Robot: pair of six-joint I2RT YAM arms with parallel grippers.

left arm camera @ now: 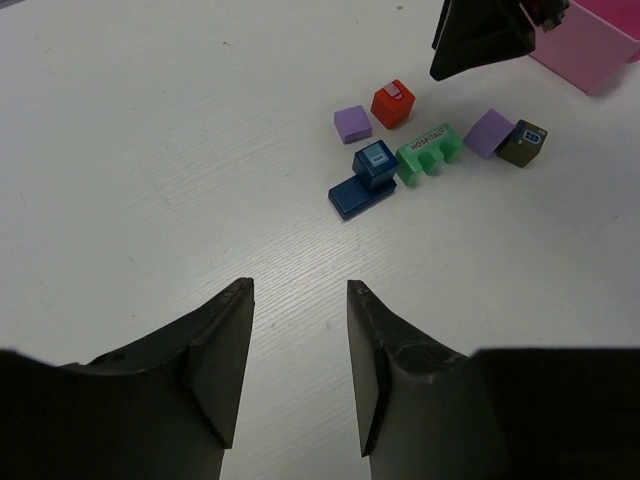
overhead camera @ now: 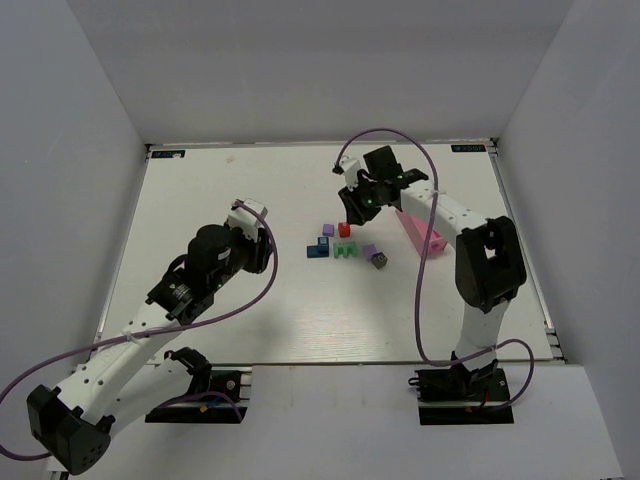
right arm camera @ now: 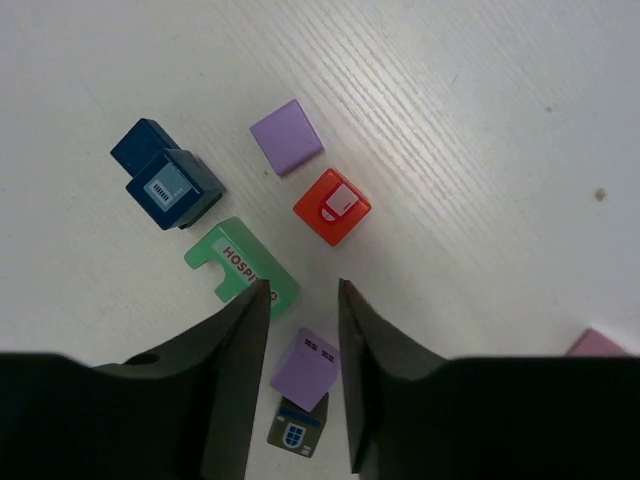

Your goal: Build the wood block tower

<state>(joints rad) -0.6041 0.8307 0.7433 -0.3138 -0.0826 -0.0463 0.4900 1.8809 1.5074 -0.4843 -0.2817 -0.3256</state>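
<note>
on the left of the white table (overhead camera: 340,310), the left gripper (left arm camera: 300,290) hovers over bare tabletop, near and left of the blocks. its fingers (left arm camera: 225,350) stand apart with a clear gap and nothing is between them.

the wood block tower (overhead camera: 346,248) is not built: its pieces lie as a loose cluster at the middle of the table, between the two grippers. leftmost is a dark blue piece (left arm camera: 355,195) with a lighter blue cube (left arm camera: 375,160) touching it; whether the cube sits on it or beside it i cannot tell. just beyond these lies a purple block (left arm camera: 352,124), and right of that a red-orange block (left arm camera: 392,103). a green block (left arm camera: 430,153) with notches on its near side lies just right of the blue pair. further right a second purple block (left arm camera: 488,132) touches a dark grey block (left arm camera: 524,142).

the right gripper (right arm camera: 302,287) hangs above the cluster, over its far side. its fingers (right arm camera: 235,370) are parted by a narrow gap and pinch nothing; the blocks show on the table below them.

right of the blocks lies a pink tray (left arm camera: 590,45).
</note>
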